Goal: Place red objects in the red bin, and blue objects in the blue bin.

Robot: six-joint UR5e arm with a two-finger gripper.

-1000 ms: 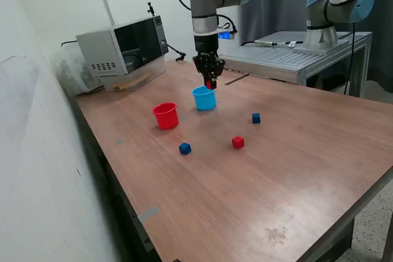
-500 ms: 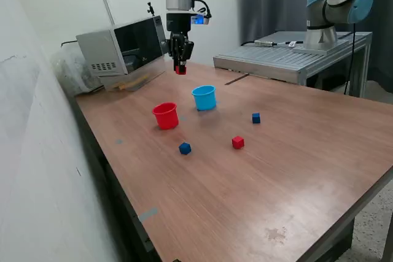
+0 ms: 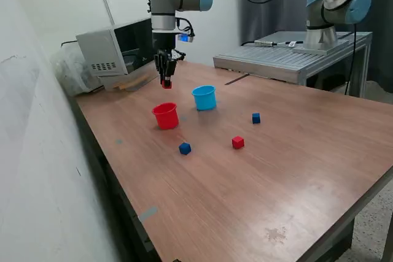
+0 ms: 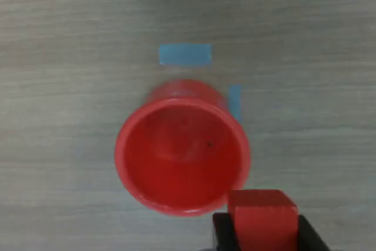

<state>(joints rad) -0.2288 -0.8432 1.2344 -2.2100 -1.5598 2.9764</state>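
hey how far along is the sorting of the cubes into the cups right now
Nothing looks sorted yet: the wrist view shows the red cup empty, and the blue cup's inside can't be seen. In hand: the tool grips a red cube above the red cup, ready to drop. Left on the table: one red cube and two blue cubes.

Red cup, red cube

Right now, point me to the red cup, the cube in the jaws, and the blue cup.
red cup (image 4: 182, 154), wrist view, inner floor.
held red cube (image 4: 262, 220), wrist view, top face between the jaws.
blue cup (image 3: 204, 100), exterior view, outer wall.
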